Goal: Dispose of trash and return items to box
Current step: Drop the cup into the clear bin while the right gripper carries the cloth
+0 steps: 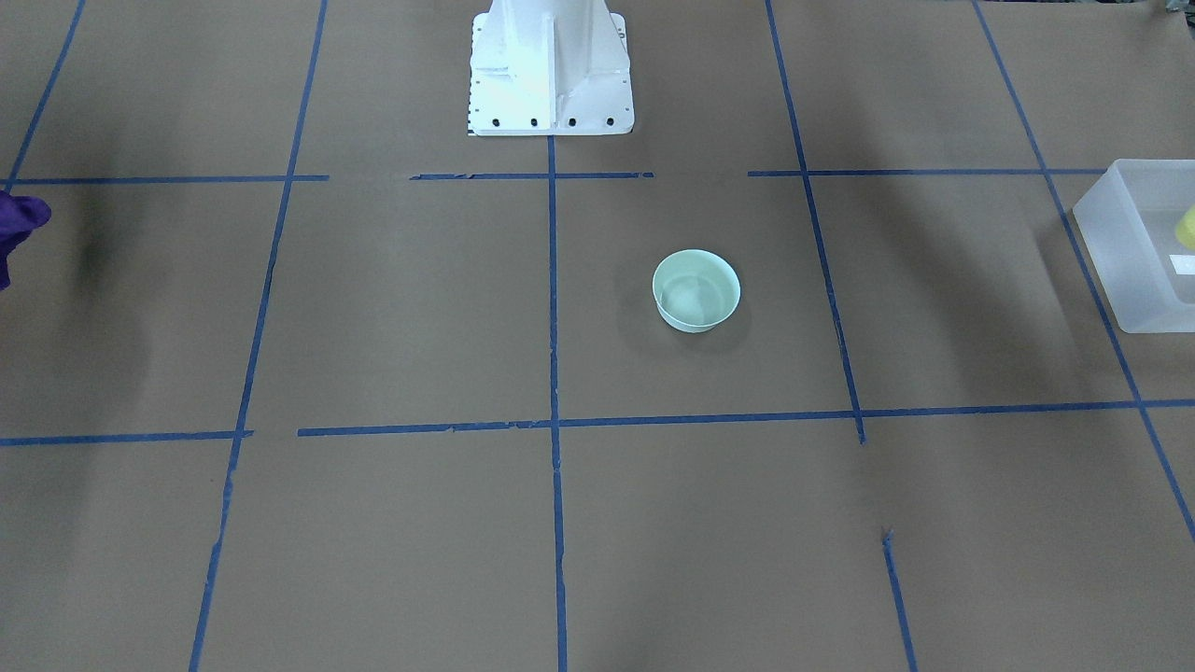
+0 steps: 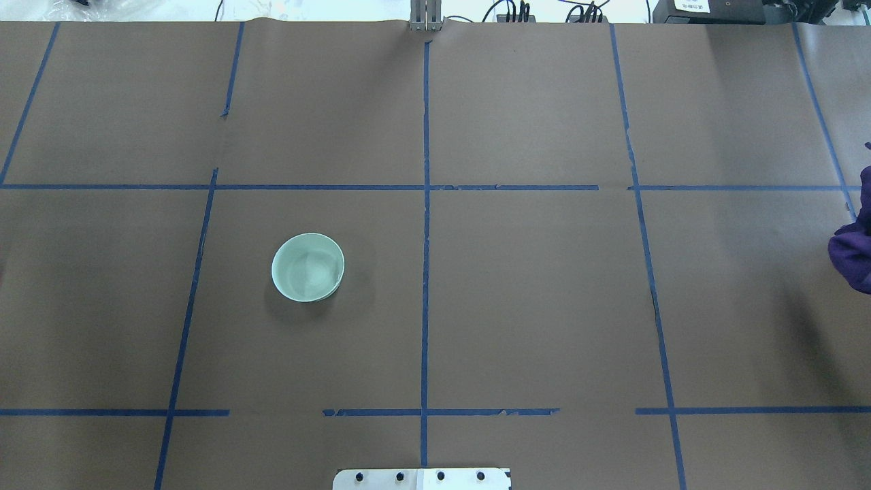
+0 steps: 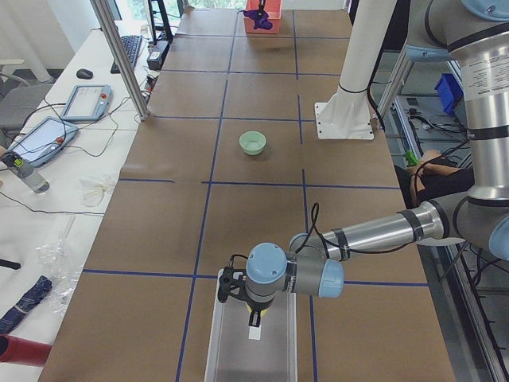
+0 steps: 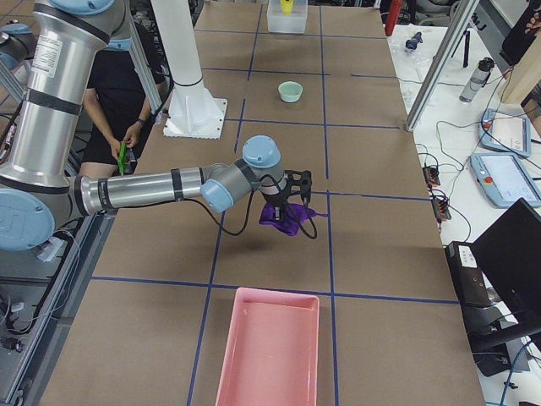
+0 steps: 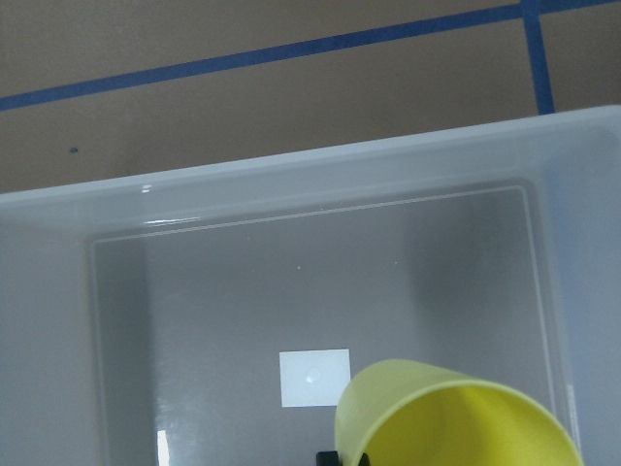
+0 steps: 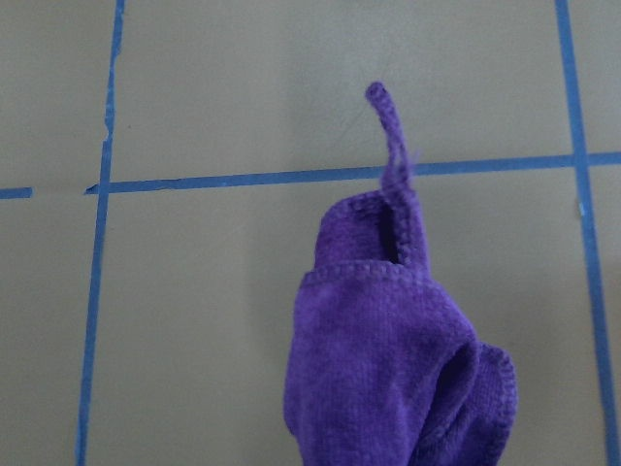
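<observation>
My left gripper is shut on the small yellow cup, its mouth tilted toward the wrist camera. It holds the cup over the inside of the translucent white box, above the small white label on the box floor. In the front-facing view the box sits at the right edge with the cup just showing. My right gripper is shut on a purple cloth that hangs above the table. Its fingers are hidden in the wrist view.
A pale green bowl stands upright and empty on the brown paper, on my left half. A pink tray lies at the table's right end, beyond the cloth. The white robot base stands at the table's near middle edge.
</observation>
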`<state>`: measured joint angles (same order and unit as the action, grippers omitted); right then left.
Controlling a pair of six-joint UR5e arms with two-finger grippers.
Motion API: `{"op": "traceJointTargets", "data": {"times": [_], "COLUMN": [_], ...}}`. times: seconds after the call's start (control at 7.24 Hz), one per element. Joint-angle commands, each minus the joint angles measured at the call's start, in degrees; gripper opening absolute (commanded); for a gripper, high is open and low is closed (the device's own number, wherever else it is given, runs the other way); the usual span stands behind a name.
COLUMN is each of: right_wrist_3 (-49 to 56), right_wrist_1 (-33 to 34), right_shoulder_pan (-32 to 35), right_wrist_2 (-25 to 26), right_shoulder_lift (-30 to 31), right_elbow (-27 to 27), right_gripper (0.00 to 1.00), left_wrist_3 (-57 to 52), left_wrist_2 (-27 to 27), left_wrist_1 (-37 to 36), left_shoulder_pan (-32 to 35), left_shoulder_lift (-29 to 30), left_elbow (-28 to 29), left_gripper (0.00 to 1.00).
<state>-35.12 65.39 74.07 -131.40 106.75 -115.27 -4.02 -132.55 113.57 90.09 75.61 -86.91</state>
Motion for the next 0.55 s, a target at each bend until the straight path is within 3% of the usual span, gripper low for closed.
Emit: {"op": "traceJointTargets", "data": {"times": [0.0,0.41], "right_wrist_3": [14.7,20.4], "right_wrist_1": [9.5,12.2], "right_shoulder_pan": [7.4,10.8], "right_wrist_2": [0.1,0.4], "right_shoulder_lift": [-0.1,-0.2], "right_elbow": [-2.0,-2.0], "right_gripper": [0.0,0.0], "left_wrist_3": [0.8,1.1], "left_wrist_2": [-3.5,-3.9], "left_wrist_1": [0.3,0.4], "left_shoulder_pan": [-3.0,-5.0], "left_shoulder_lift": [0.1,0.1], "left_elbow": [0.3,1.1], "left_gripper": [0.0,0.0]}}
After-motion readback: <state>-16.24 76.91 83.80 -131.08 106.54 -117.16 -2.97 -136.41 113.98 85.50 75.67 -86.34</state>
